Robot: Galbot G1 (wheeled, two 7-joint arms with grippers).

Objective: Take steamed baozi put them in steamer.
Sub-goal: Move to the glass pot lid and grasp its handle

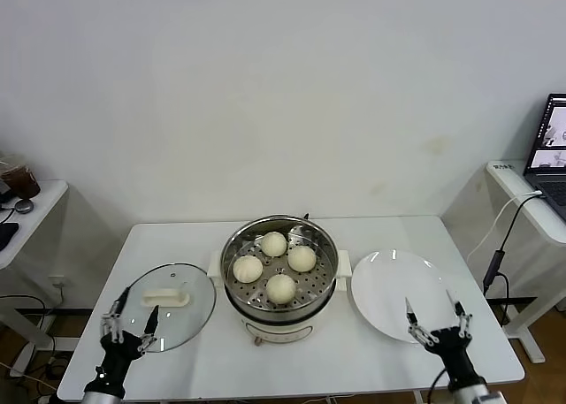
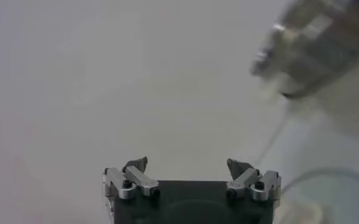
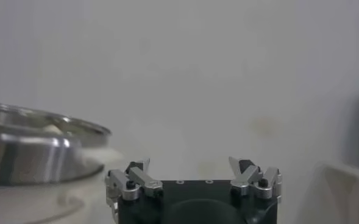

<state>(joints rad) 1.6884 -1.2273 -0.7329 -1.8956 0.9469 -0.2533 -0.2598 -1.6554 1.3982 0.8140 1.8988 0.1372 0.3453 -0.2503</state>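
Note:
The steamer (image 1: 237,245), a shiny perforated basket on a white pot base, stands mid-table. Several cream-white baozi lie in it: one at the back (image 1: 273,243), one left (image 1: 248,269), one right (image 1: 302,258), one in front (image 1: 281,287). My left gripper (image 1: 131,317) is open and empty at the table's front left, over the glass lid's front edge. My right gripper (image 1: 434,314) is open and empty at the front right, over the white plate's front edge. The steamer rim shows in the right wrist view (image 3: 39,122). Both wrist views show spread, empty fingers.
A glass lid with a white handle (image 1: 168,296) lies left of the steamer. An empty white plate (image 1: 389,285) lies right of it. A side table with a laptop (image 1: 550,148) and cable stands far right; another side table is far left.

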